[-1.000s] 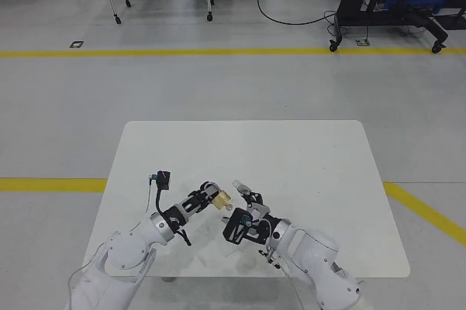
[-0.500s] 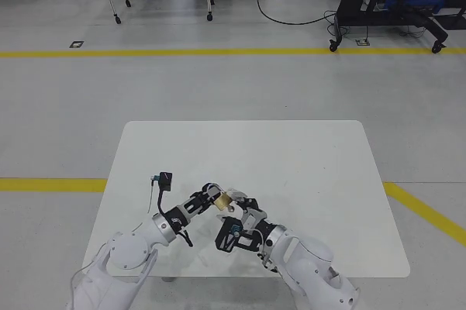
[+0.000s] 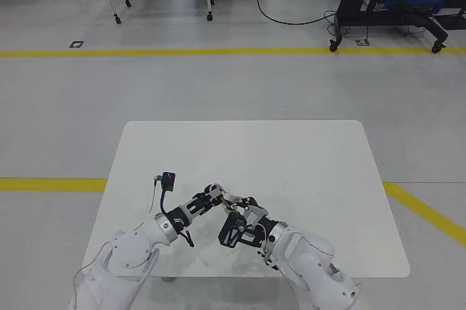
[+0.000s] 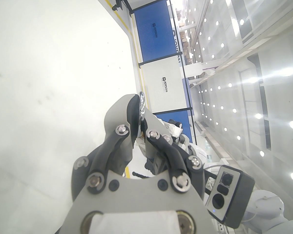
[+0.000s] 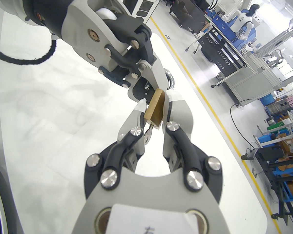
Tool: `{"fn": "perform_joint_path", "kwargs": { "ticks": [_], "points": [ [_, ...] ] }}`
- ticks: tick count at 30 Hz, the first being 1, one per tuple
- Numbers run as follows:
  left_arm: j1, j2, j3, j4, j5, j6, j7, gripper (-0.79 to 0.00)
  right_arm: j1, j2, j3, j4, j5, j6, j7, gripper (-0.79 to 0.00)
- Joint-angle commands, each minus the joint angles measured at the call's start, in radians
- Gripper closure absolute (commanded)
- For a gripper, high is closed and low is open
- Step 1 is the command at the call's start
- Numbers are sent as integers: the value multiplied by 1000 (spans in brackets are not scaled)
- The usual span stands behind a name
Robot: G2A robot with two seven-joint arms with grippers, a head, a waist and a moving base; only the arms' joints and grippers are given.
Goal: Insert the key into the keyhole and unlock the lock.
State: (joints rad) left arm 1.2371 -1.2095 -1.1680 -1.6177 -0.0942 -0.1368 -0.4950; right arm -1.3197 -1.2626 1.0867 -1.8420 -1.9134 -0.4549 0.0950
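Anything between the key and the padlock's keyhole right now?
Nothing visible. The left tool, shut on the shackle, holds the brass padlock, and the key sits right against the padlock's other end, between the right tool's fingers. The keyhole itself is hidden where they meet.

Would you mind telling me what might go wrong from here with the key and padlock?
1. The left tool pinches the padlock by its shackle at its fingertips, above the table; a push from the key may twist it or knock it loose.
2. The left tool sits very close to the right one, so the two may collide during alignment.
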Motion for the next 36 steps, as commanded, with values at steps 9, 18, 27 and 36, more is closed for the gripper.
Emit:
{"fn": "perform_joint_path", "kwargs": {
  "ticks": [9,18,27,36],
  "points": [
    [-6,-2,-3,12,-11,-6,-4,-785,17,-4,23,32,93,26,38,0],
    [5,1,-36,11,-36,-26,-7,-785,38,-7,29,63,116,39,140,0],
    [68,14,-146,-44,-51,-48,45,-785,194,-41,-79,244,210,4,212,0],
    [102,19,-178,-76,-51,-43,51,-785,350,-91,-163,445,371,29,405,-785]
  ]
}}
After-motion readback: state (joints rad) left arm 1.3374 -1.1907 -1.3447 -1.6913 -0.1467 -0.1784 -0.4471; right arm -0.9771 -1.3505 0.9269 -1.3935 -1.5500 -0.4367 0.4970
